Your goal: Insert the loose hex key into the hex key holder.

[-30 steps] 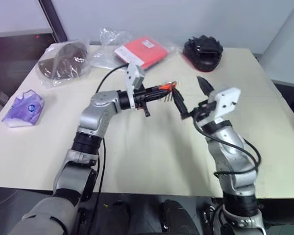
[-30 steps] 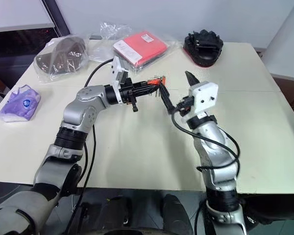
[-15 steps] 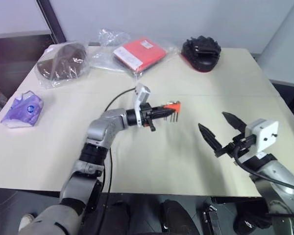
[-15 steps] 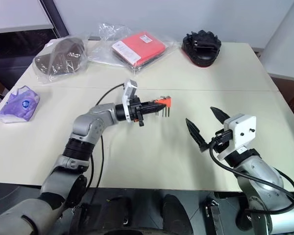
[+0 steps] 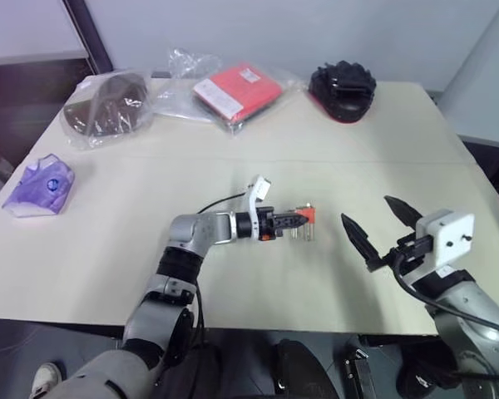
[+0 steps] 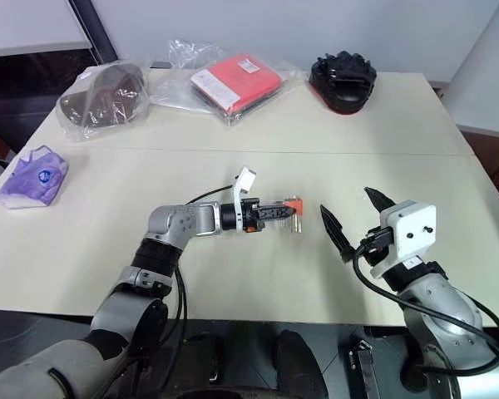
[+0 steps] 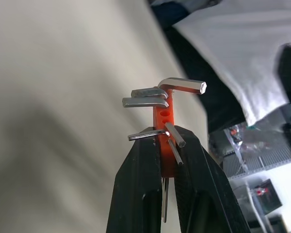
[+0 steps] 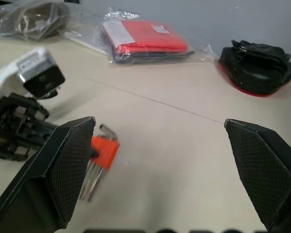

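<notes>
The left end effector (image 5: 284, 223) is clamped on the hex key holder (image 5: 303, 217), a small orange-red block with short grey keys sticking out, held low over the pale worktop (image 5: 233, 166) near its front middle. The right end effector (image 5: 379, 224) hangs just to the holder's right, its two black fingers spread wide apart, holding nothing.

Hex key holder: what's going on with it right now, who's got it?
The left gripper is shut on the hex key holder, holding the orange-red block low over the table near its front middle, grey keys sticking out of it. The right gripper is open and holds nothing, apart from the holder on its left. I can't pick out a separate loose hex key.
</notes>
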Controlling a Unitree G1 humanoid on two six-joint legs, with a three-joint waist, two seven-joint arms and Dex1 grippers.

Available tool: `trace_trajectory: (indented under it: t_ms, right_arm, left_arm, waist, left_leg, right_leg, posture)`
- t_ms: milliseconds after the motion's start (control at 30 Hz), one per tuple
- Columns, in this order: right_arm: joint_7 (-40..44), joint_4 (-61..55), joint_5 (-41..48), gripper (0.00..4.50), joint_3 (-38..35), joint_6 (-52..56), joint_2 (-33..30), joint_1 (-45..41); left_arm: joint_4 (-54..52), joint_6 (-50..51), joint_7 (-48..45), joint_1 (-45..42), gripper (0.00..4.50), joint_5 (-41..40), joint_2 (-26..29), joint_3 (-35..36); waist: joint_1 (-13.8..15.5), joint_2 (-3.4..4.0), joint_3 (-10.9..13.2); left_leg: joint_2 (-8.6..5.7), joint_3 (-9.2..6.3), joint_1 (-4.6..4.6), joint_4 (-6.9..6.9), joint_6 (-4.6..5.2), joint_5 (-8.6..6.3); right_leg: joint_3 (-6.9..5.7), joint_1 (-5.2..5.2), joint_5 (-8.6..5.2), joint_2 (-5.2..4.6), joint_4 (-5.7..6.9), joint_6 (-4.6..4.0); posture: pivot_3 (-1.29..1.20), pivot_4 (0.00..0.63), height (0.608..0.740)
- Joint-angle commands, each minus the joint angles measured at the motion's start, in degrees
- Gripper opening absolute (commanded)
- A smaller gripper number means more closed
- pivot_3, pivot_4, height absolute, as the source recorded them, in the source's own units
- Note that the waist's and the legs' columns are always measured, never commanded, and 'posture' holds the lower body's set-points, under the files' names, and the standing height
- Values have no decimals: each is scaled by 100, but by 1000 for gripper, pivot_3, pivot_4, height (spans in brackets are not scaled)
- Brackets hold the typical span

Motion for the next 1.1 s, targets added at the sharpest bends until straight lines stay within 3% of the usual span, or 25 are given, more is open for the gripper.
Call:
trace_trajectory:
  t_ms: [33,167,300,467,500,700,1100]
  right_arm:
    - [-32,-228,-78,4462,36,-159,34,12]
    - [-1,-189,-171,4462,168,-153,13,5]
    - [52,-123,-175,4500,192,-118,-27,-62]
    - [251,-41,-199,4500,176,-64,-194,-94]
    - [315,-22,-200,4500,154,-32,-267,-85]
    - [825,128,-227,4500,-81,60,-896,84]
    - [2466,339,-62,4500,-1267,412,-2487,586]
  left_arm:
    - [-16,-10,-32,-47,0,77,54,-40]
    - [81,5,-94,-3,0,179,167,-89]
    - [-84,-91,-250,129,1704,287,321,-217]
    - [-281,-427,-331,188,4276,466,582,-279]
    - [-356,-724,-382,202,4479,597,683,-345]
    - [-725,-2321,-638,178,4479,1306,1312,-634]
    - [-2303,-2666,-2172,402,4479,1091,2756,-647]
  waist:
    - [3,0,0]
    - [9,0,0]
    - [7,0,0]
    - [3,1,-1]
    - [-1,1,-1]
    - [4,1,-1]
    - [1,-1,1]
  left_leg:
    - [0,0,0,0,0,0]
    - [0,0,0,0,0,0]
    - [0,1,0,0,0,0]
    - [1,1,9,0,-1,0]
    - [0,1,13,0,-1,0]
    - [1,2,20,-2,-1,0]
    - [2,2,8,-1,0,0]
  right_leg:
    - [0,0,0,0,0,0]
    - [0,0,0,0,0,0]
    - [0,1,0,-1,-1,0]
    - [0,9,0,-1,0,0]
    - [0,14,0,-1,0,-1]
    - [3,16,0,1,0,-1]
    - [1,15,-1,-1,-10,0]
  posture:
    - [0,150,740]
    - [0,150,740]
    - [0,150,740]
    - [0,150,740]
    - [0,150,740]
    - [0,150,740]
    - [0,150,740]
